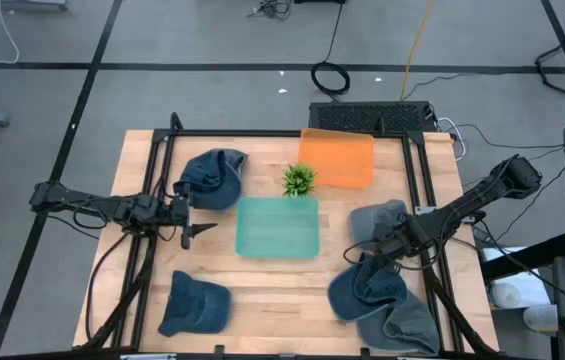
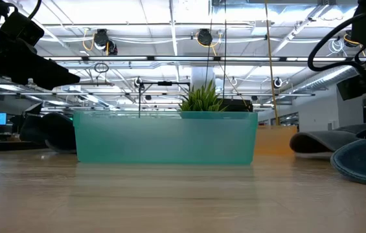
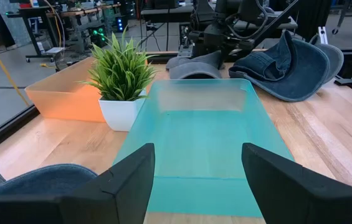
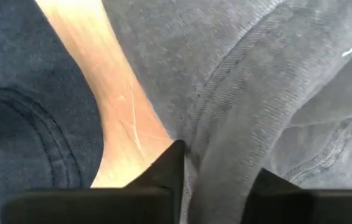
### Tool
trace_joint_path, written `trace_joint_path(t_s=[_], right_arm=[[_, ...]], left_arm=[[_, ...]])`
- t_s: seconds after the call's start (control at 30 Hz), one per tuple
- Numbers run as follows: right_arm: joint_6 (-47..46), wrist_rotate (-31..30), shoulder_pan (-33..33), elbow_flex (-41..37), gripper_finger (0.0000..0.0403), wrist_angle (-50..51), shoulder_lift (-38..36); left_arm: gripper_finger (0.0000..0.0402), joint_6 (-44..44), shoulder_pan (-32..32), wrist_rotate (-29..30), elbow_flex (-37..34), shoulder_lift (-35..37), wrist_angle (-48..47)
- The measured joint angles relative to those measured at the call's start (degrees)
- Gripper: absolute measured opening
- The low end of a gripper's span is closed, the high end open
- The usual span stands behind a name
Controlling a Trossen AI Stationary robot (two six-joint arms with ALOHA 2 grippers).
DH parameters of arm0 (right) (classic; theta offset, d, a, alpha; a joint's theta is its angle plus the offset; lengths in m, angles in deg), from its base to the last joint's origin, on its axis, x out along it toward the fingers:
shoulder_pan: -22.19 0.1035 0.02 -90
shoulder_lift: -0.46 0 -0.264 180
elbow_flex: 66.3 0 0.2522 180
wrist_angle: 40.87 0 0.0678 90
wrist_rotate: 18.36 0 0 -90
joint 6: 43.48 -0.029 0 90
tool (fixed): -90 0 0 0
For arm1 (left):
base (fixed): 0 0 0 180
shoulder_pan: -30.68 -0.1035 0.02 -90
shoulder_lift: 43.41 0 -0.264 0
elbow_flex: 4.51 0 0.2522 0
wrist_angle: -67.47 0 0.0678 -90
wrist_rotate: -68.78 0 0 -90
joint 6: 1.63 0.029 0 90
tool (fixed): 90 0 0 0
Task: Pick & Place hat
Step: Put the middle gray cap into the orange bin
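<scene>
Right gripper (image 4: pixel 216 171) pinching crown of grey hat (image 1: pixel 377 222) at table's right, fingers narrowing on fabric. Risk: thin bite slipping, or adjacent navy hat (image 1: pixel 367 290) dragging along. Left gripper (image 1: pixel 194 232) idling, fingers wide, beside teal tray (image 1: pixel 277 227).

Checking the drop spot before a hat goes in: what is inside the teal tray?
The teal tray looks empty in the high and left wrist views; its frosted wall hides the floor in the low view.

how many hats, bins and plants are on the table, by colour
blue hats: 3
grey hats: 2
green bin: 1
orange bin: 1
plant: 1
total: 8
</scene>
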State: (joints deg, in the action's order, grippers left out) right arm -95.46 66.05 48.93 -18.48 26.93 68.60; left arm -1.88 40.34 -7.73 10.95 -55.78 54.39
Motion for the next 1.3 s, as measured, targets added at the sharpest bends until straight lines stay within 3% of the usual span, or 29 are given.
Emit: trace_joint_path(t_s=[0.17, 0.57, 0.93, 1.3], right_arm=[[0.4, 0.3, 0.0, 0.0, 0.0010, 0.0, 0.0], [3.5, 1.1, 0.0, 2.3, 0.0002, 9.6, 0.0], [5.0, -6.2, -0.2, 9.9, 0.0001, 19.0, 0.0], [9.1, -19.3, -0.2, 21.5, 0.0000, 25.5, 0.0]], left_arm=[[0.0250, 0.0, 0.0, 0.0, 0.0, 0.0, 0.0], [0.0250, 0.0, 0.0, 0.0, 0.0, 0.0, 0.0], [0.0250, 0.0, 0.0, 0.0, 0.0, 0.0, 0.0], [0.0250, 0.0, 0.0, 0.0, 0.0, 0.0, 0.0]])
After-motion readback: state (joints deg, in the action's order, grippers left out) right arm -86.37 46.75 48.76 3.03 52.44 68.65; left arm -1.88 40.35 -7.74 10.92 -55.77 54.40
